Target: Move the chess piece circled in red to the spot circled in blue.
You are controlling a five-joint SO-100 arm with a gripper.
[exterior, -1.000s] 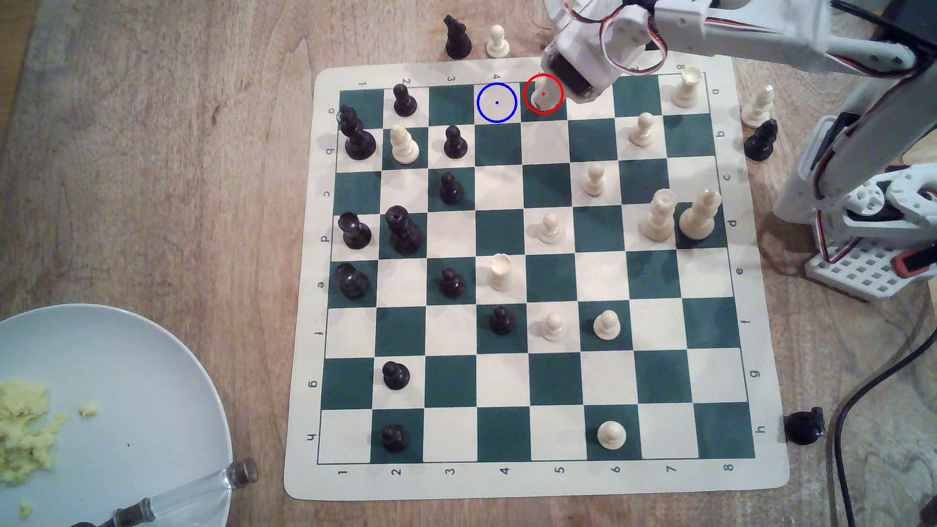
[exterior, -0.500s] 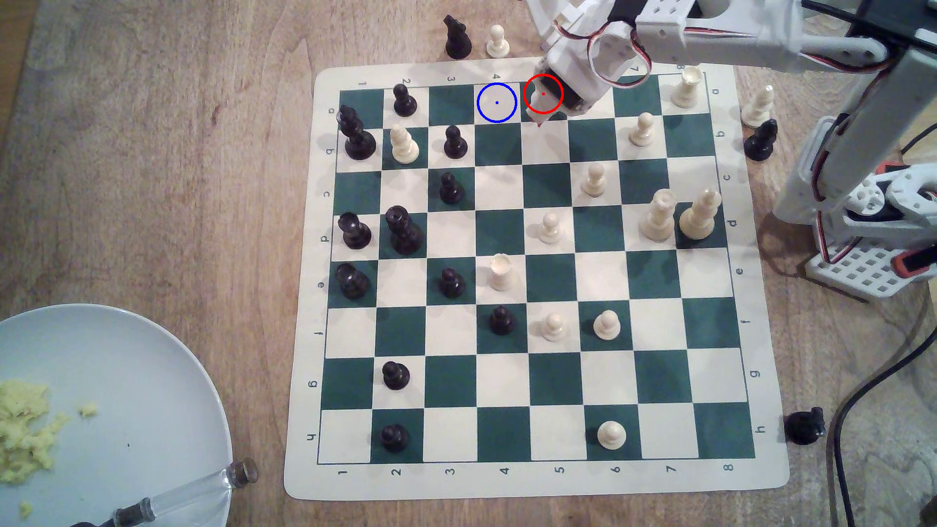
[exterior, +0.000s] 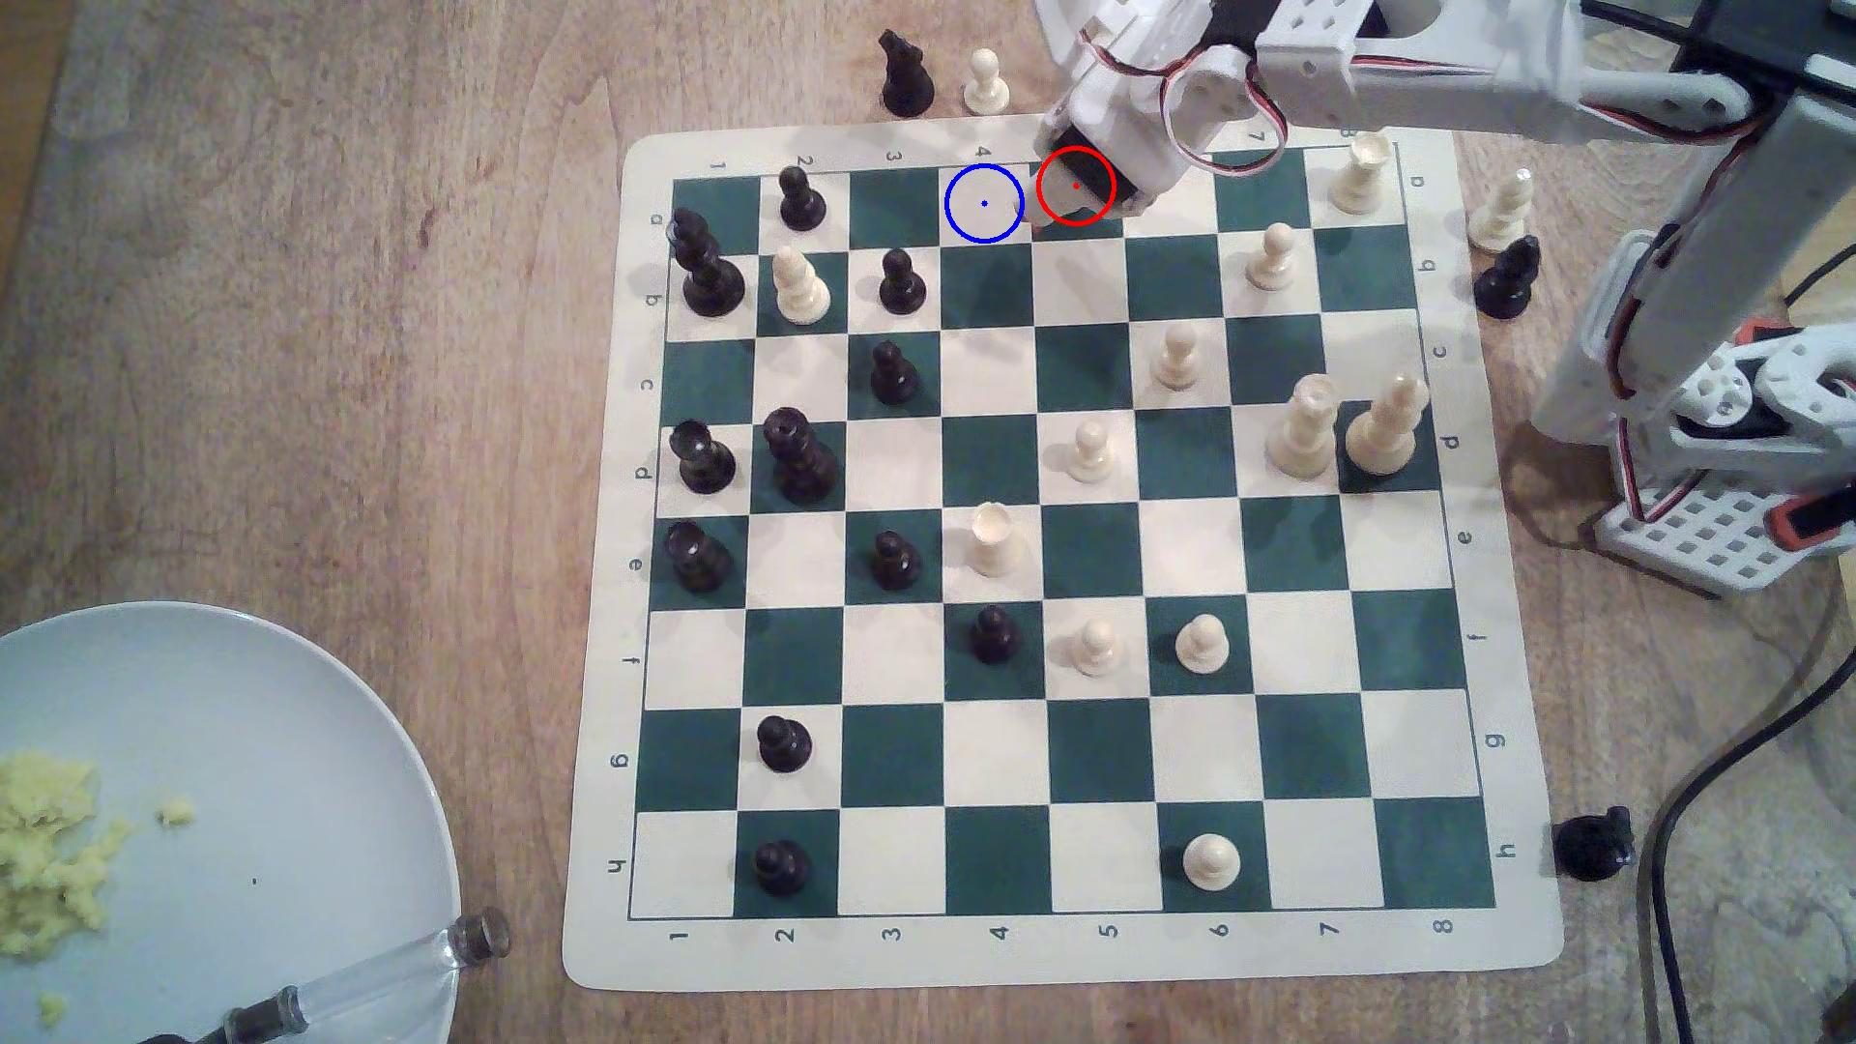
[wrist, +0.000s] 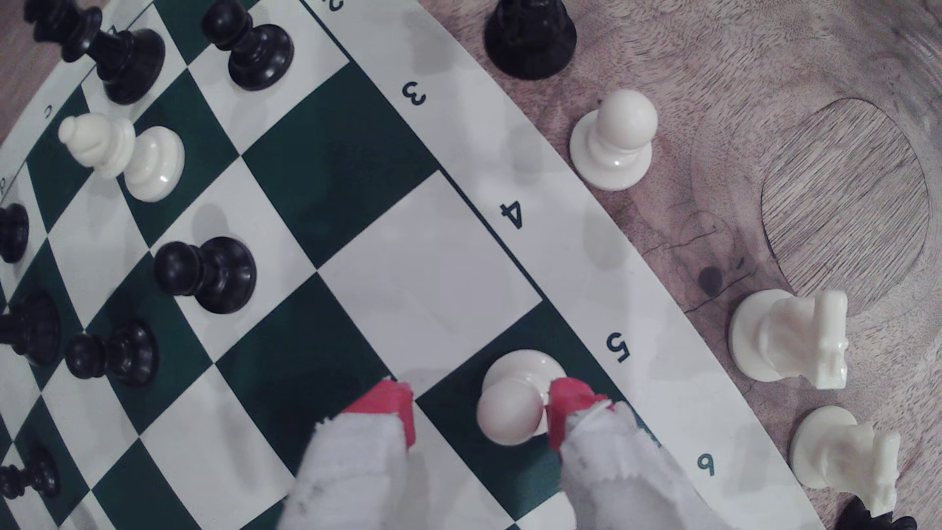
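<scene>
A chessboard [exterior: 1095, 964] lies on a wooden table; the robot's gripper [wrist: 481, 407] is low over the far edge row, its red-tipped jaws spread wide around the cream pawn [wrist: 512, 402]; one tip touches or nearly touches the pawn's head, the other stands apart on the neighbouring square's side; the pawn stands upright on its dark green square by the number 5; the blue-ringed light square [exterior: 984, 204] just beside it is bare; judged from this, the grasp is not yet closed, and lifting, moving and placing remain
</scene>
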